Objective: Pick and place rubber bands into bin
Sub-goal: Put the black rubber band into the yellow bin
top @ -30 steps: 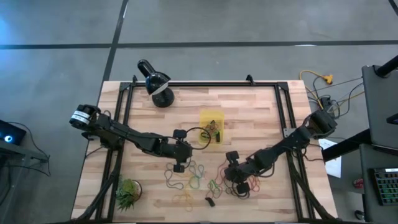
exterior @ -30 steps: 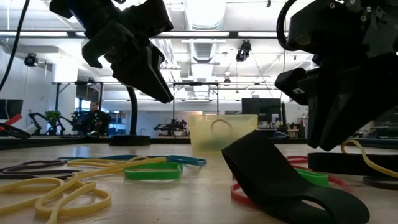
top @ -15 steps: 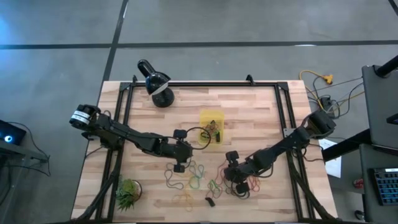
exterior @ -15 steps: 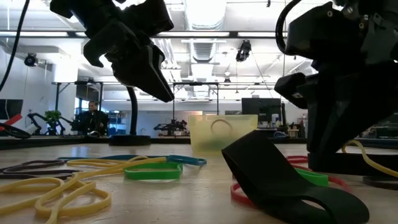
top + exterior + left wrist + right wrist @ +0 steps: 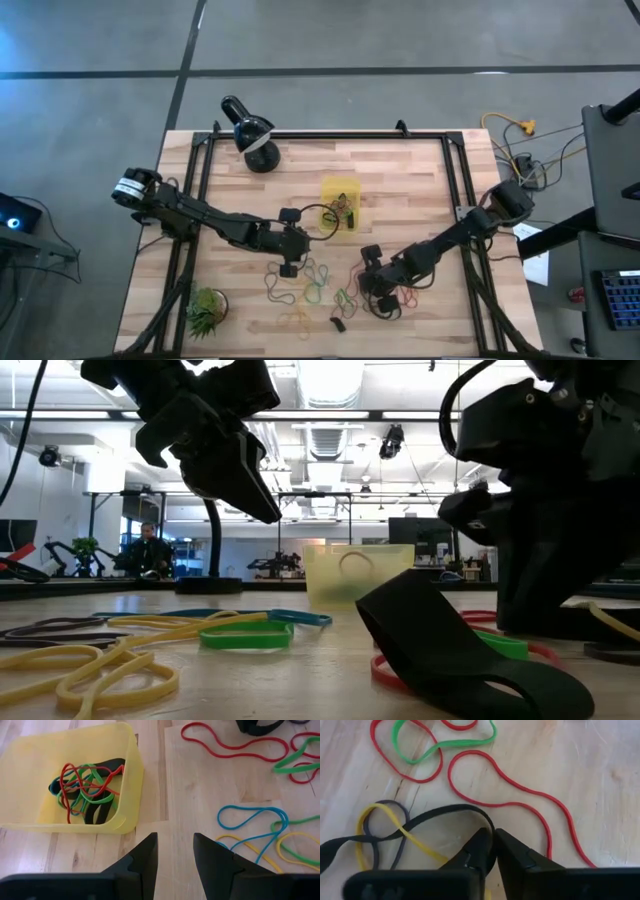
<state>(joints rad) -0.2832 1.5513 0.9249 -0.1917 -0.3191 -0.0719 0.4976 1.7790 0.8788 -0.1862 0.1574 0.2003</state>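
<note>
Many coloured rubber bands (image 5: 312, 288) lie loose on the wooden table in front of the yellow bin (image 5: 340, 200). The bin (image 5: 127, 805) holds a tangle of red, green and black bands (image 5: 85, 785). My left gripper (image 5: 175, 855) hangs open above the table just near of the bin, nothing between its fingers. My right gripper (image 5: 380, 297) is down among the bands at the table's near right, shut on a thin black band (image 5: 435, 815). Red (image 5: 520, 790), green (image 5: 450, 742) and yellow (image 5: 415, 840) bands lie around it. My right gripper pinches the black band's curved end (image 5: 487, 822) between its two fingertips. The fingers come slanting down from above. The rest of the band lies slack on the table, crossing a yellow band (image 5: 395, 820).
A black domed lamp (image 5: 255, 135) stands at the far left and a small spiky plant (image 5: 205, 310) at the near left corner. Black frame rails (image 5: 200, 180) run along the table's sides. A wide black band (image 5: 440, 650) lies close to the low camera.
My right gripper has sunk a little onto the bands on the table. The yellow band beside it has shifted in the low view.
</note>
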